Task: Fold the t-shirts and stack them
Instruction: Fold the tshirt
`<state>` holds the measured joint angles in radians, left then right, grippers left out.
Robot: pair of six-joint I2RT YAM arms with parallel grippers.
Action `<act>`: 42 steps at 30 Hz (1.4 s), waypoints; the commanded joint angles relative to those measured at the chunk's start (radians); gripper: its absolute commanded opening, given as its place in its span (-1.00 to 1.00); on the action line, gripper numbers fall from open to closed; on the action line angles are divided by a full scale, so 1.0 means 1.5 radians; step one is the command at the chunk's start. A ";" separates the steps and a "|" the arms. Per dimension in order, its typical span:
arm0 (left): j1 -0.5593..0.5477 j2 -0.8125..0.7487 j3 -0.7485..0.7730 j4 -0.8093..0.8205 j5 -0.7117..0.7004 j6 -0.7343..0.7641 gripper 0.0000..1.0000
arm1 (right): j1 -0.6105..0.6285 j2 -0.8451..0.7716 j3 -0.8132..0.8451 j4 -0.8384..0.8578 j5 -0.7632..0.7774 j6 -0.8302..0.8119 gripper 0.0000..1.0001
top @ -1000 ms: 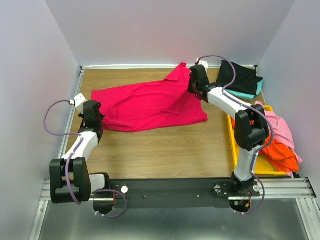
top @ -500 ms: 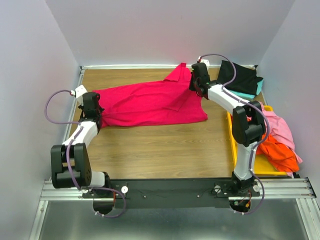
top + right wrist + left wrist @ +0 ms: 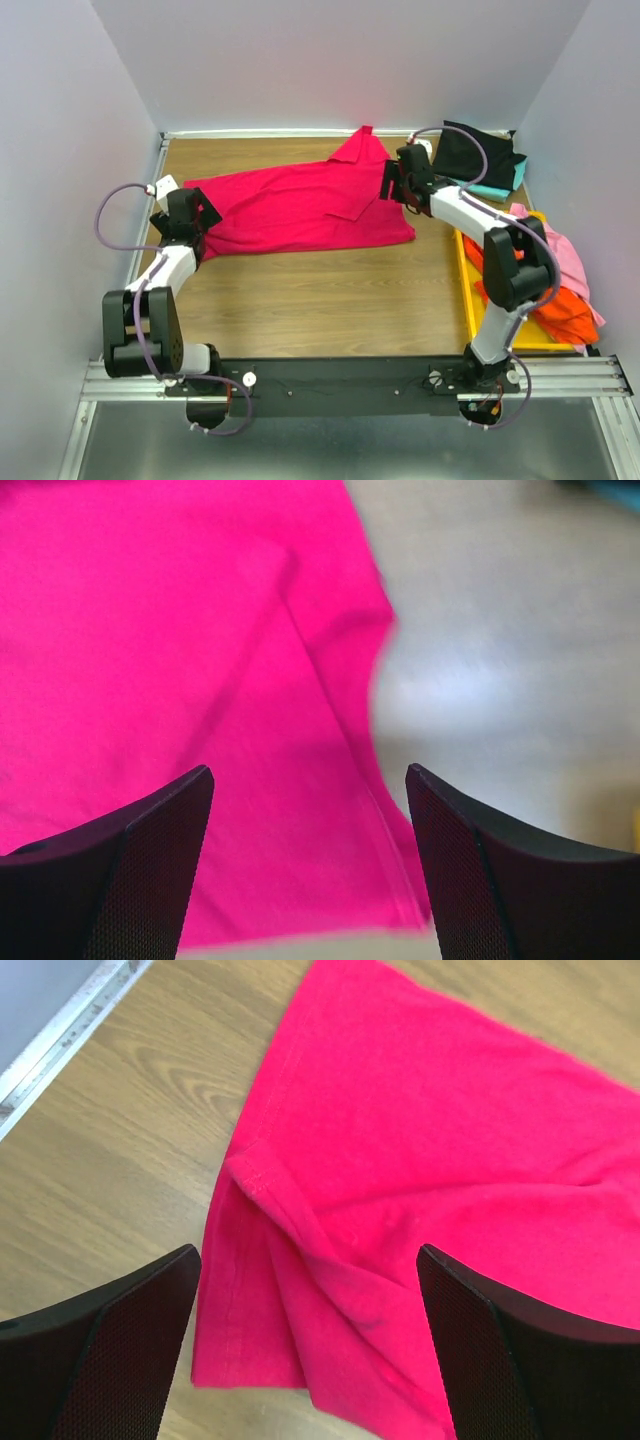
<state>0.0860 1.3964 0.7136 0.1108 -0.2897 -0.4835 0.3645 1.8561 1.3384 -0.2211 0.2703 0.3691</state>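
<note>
Now my left end effector [image 3: 305,1260] and right end effector [image 3: 310,775] gape empty above opposite ends of the crimson t-shirt [image 3: 300,205], which lies lengthwise left-to-right on the table [image 3: 330,290].

**A wooden table boxed in by pale walls**

A flat, light-brown wood-grain tabletop [image 3: 330,290] fills the middle of the enclosure. Plain, matte, pale lilac-grey panels close it in on three sides: a back wall [image 3: 340,60], a left wall [image 3: 60,150] and a right wall [image 3: 600,110]. A thin white strip [image 3: 250,133] runs along the foot of the back wall, and a pale metal strip [image 3: 159,158] follows the table's left edge. At the near edge a black crossbar [image 3: 340,378] lies on ribbed silver aluminium rails [image 3: 590,378]. Below them spreads a dull grey metal sheet [image 3: 350,445]. The light is soft and even, and shadows on the wood are faint.
</note>
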 commanded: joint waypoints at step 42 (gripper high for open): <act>0.004 -0.218 -0.130 0.039 -0.071 -0.129 0.94 | -0.075 -0.074 -0.246 0.035 -0.059 0.038 -0.99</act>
<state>0.0860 1.0847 0.5304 0.1547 -0.3744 -0.6670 0.2852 1.7317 0.9730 -0.1734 0.1905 0.4355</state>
